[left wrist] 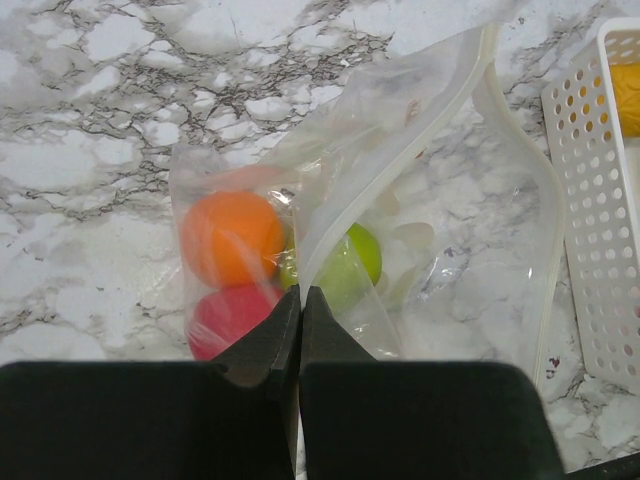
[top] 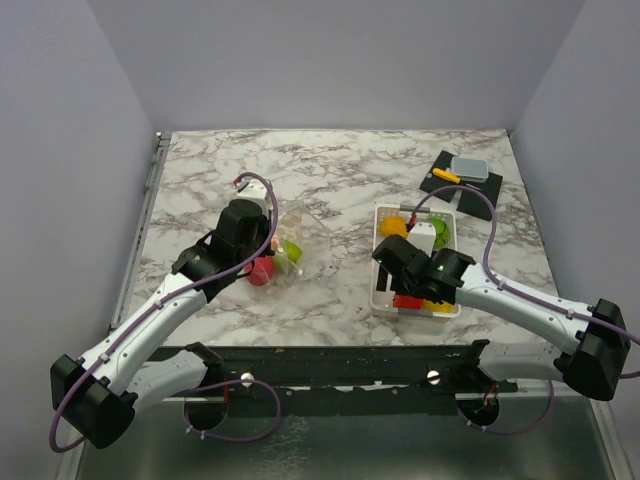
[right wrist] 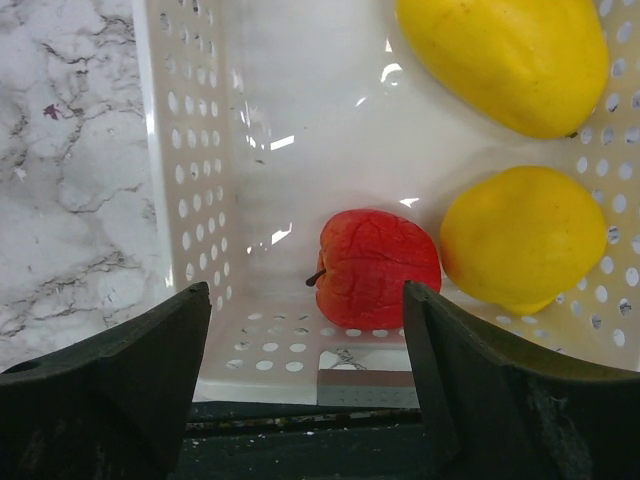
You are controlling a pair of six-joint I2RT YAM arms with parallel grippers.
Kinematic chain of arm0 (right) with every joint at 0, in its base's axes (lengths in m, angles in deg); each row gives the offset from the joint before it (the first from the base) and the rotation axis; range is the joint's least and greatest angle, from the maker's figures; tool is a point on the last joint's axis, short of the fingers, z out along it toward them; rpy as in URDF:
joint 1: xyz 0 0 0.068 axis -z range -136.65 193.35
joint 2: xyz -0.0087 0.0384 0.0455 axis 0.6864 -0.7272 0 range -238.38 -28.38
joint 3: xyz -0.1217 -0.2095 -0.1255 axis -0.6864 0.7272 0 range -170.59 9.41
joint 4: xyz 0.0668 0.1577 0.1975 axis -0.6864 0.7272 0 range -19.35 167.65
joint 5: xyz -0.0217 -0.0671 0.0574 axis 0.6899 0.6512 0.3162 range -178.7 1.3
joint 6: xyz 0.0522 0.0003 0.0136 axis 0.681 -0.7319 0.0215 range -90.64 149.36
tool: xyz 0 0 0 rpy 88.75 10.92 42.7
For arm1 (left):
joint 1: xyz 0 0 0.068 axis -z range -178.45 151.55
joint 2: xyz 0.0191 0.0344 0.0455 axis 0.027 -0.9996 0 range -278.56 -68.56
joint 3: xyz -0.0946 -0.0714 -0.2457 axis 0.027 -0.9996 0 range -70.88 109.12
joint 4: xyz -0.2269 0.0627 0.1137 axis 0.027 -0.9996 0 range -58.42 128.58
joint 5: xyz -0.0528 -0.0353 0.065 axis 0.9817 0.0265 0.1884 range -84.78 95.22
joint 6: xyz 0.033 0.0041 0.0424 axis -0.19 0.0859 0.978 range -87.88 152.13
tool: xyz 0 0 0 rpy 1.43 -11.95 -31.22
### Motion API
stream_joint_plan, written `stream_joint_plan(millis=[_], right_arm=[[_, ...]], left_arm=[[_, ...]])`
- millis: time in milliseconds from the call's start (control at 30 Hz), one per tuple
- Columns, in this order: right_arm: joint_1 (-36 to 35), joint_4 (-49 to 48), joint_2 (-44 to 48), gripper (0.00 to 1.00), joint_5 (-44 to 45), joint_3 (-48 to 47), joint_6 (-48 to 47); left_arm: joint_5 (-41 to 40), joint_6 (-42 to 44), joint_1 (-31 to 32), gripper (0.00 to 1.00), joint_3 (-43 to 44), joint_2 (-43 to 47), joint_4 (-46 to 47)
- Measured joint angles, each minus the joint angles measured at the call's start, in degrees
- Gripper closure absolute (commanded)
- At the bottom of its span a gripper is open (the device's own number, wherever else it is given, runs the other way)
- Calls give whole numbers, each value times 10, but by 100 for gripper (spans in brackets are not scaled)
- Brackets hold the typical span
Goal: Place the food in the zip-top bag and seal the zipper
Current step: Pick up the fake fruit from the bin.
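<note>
Food point(top: 262, 270) is split between two spots. An orange piece point(left wrist: 232, 237), a red piece point(left wrist: 235, 315) and a green piece point(left wrist: 355, 260) lie inside the bag point(left wrist: 440, 230), at about 9 o'clock on the counter point(top: 200, 180). A red apple point(right wrist: 375, 282) and two yellow fruits point(right wrist: 520, 240) sit in the white basket point(right wrist: 190, 150) at 3 o'clock.

Your left pincer point(left wrist: 300, 300) is pressed together on a fold of the bag's film, propping the mouth so the zipper point(left wrist: 488, 55) arcs open toward the basket. Your right pincer point(right wrist: 305, 290) is spread wide and holds nothing. It hangs over the basket with the apple just ahead of the gap between its fingers, nearer the right one.

The step in hand looks like picking up the apple. Shift a touch toward 3 o'clock so the apple centres, then drop low enough to catch its widest part. Close gently, because it is glossy and may squirt out. Mind the basket wall at 9 o'clock, beside your left finger. Hold the left pinch firm and lifted so the mouth is wide for the drop.
</note>
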State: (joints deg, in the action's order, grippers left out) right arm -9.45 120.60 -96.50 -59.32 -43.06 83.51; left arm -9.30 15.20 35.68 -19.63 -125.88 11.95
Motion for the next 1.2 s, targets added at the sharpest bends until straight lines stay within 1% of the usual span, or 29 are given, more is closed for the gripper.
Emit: stream_joint_plan(millis=[367,833,1000,1200], right_arm=[[21,8,-35,16,-1,21,30],[41,5,-36,17,-15,74,35],[45,-9,-47,24,-23,89,35],[49,-27,-52,40,-31,94,33]], left_arm=[[4,0,0,100,-2,9,0],[12,0,0,100,-2,13,0],[13,0,0,100,-3,14,0],[13,0,0,100,-4,14,0]])
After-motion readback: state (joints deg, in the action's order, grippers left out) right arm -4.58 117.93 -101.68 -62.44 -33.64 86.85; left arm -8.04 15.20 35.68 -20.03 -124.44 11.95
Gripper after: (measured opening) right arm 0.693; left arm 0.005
